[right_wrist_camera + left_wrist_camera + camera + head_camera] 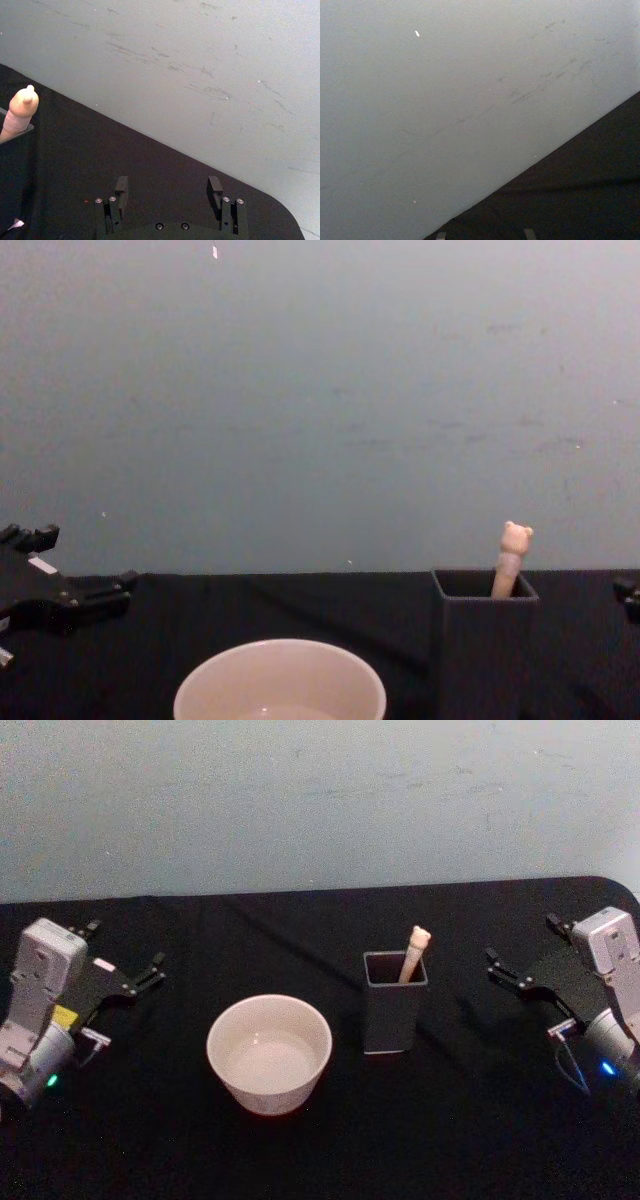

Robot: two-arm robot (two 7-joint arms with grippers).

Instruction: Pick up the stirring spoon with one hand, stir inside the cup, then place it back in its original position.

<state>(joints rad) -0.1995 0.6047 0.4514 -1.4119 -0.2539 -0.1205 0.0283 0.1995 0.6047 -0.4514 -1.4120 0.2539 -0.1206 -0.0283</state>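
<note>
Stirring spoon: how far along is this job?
Nothing looks started. The stirring spoon stands in the dark holder, right of the cup. Left gripper and right gripper sit open at either side, holding nothing. Remaining: pick up, stir, return.

White label (103, 964) on left hand (126, 945) unreadable, no other text

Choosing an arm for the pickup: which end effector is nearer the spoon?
Right. The right end effector sits a short way right of the spoon; the left end effector is far off, beyond the cup.
</note>
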